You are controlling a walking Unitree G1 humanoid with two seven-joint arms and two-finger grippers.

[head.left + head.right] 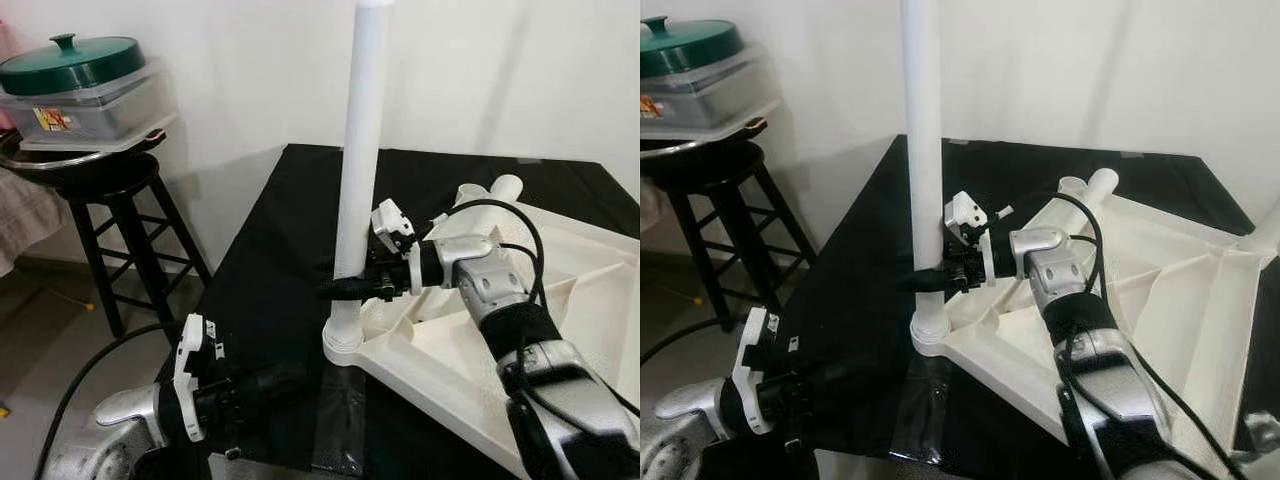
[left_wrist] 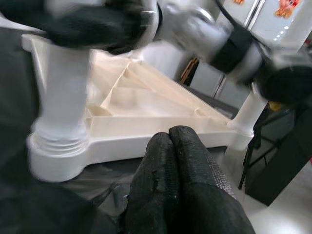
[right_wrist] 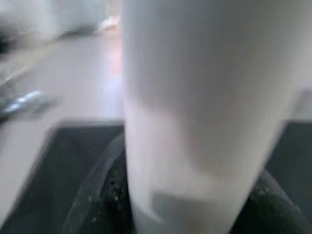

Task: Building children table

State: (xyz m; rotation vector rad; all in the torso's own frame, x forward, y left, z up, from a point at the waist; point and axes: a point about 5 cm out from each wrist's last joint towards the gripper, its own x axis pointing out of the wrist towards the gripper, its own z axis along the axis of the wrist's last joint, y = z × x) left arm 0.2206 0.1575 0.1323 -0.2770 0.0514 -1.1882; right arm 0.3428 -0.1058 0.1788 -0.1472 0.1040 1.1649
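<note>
My right tool clasped the upright white plastic leg on the overturned white tabletop; my left tool, pinched closed, waited over the black cloth, seemingly touching nothing.

We see a smooth, matt white plastic table leg and ribbed white plastic tabletop on matt black cloth. The right end effector has rough black fingers; the stool is dark painted wood.

Leg upright in tabletop corner; stool far left.
</note>
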